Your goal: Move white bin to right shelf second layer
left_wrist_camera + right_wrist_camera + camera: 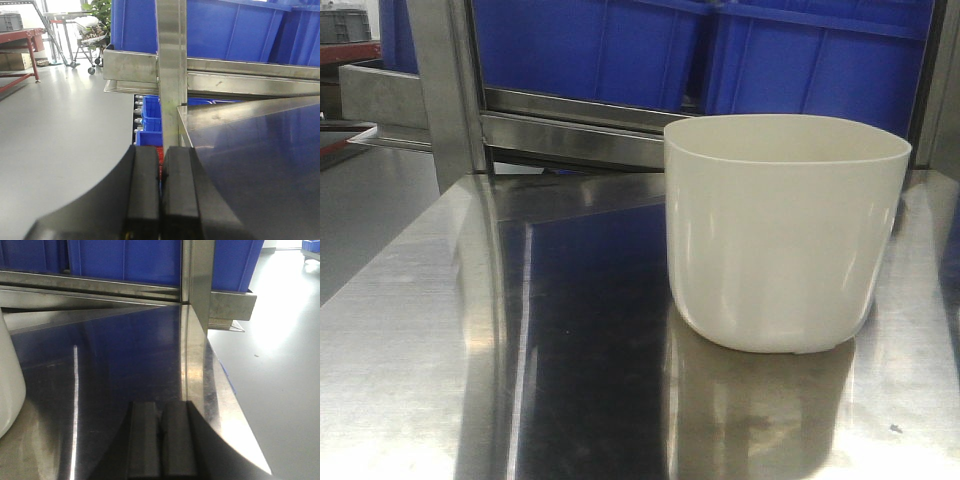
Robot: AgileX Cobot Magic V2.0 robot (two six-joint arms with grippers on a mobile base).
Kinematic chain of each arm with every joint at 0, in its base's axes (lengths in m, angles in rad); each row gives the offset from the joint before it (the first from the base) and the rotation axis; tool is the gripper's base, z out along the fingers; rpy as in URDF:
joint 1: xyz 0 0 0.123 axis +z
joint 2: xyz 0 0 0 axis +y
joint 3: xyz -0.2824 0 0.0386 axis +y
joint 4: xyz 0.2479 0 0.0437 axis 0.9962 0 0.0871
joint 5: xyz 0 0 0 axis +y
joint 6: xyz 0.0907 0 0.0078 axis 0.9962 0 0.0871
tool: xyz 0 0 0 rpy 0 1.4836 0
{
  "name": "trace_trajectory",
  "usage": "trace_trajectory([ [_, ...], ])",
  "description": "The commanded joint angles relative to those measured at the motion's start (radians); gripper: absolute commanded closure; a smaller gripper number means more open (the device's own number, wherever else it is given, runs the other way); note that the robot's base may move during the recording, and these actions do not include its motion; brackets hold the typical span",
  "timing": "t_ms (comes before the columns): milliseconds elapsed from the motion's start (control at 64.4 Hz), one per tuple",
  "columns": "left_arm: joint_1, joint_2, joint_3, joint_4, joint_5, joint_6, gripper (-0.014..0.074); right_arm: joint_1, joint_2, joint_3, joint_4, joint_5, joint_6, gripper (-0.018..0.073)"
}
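Observation:
The white bin [785, 230] stands upright on the shiny steel table [420, 360], right of centre and well forward of the back edge. Only its wall shows at the left edge of the right wrist view, as white bin [7, 385]. My right gripper [161, 407] is shut with nothing in it, low over the table [100, 365] to the right of the bin and apart from it. My left gripper [161, 150] is shut and empty, level with the table's left edge [186, 135], floor to its left. Neither gripper shows in the front view. The right shelf second layer is out of view.
Blue crates [590, 45] sit on a steel rack rail [570, 125] right behind the table. Rack uprights stand at the table's back corners [171, 65] [200, 280]. More blue bins [150, 112] sit lower down. A red bench [20, 37] and a cart [90, 35] stand far left.

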Motion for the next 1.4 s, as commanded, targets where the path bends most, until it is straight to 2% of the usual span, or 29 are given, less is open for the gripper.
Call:
trace_trajectory([
  [0,-0.003,-0.014,0.037,-0.006,-0.085,-0.003,0.0512,-0.004,-0.019,-0.017,-0.003,-0.081,-0.007,0.051],
  [1134,-0.003,-0.014,0.037,-0.006,-0.085,-0.003,0.0512,-0.004,-0.019,-0.017,-0.018,-0.082,-0.007,0.051],
  [1258,-0.003,-0.014,0.037,-0.006,-0.085,-0.003,0.0512,-0.004,-0.019,-0.017,-0.028,-0.147,-0.007,0.051],
  [1382,-0.003,-0.014,0.037,-0.006,-0.085,-0.003,0.0512,-0.003,0.027,-0.023,-0.026,-0.321,-0.006,0.051],
])
